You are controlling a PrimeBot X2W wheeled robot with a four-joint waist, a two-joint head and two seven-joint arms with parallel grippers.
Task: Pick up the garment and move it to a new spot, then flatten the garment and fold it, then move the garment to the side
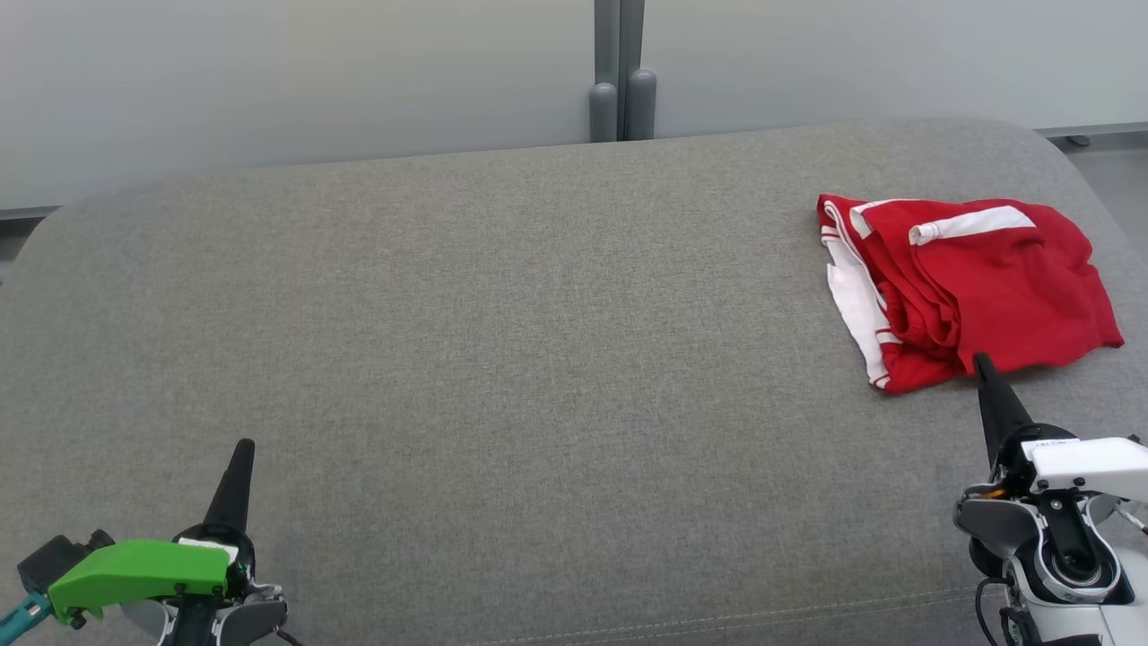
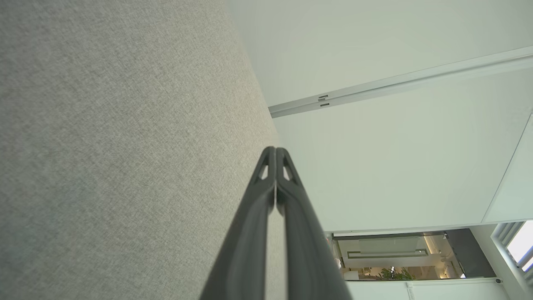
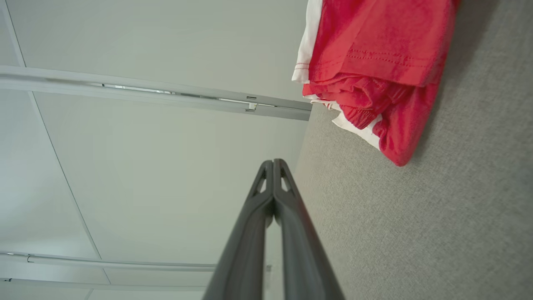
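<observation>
**A:** Red cloth with white bands: the garment (image 1: pixel 969 287) lies folded in a rumpled stack on the grey upholstered cushion (image 1: pixel 502 359), toward its far right side.

**B:** Does anything have hold of it?

**A:** No. The right gripper (image 1: pixel 982 361) has its two dark fingers pressed together with nothing between them. In the head view its tip lines up with the garment's near hem, but the right wrist view shows bare cushion between fingers and cloth.

**B:** And the other arm?

**A:** The left gripper (image 1: pixel 243 447) sits at the cushion's near left, well apart from the garment. Its fingers are likewise closed tip to tip and hold nothing.

**B:** Behind the cushion?

**A:** Pale wall panels and a grey post (image 1: pixel 619 72).
</observation>
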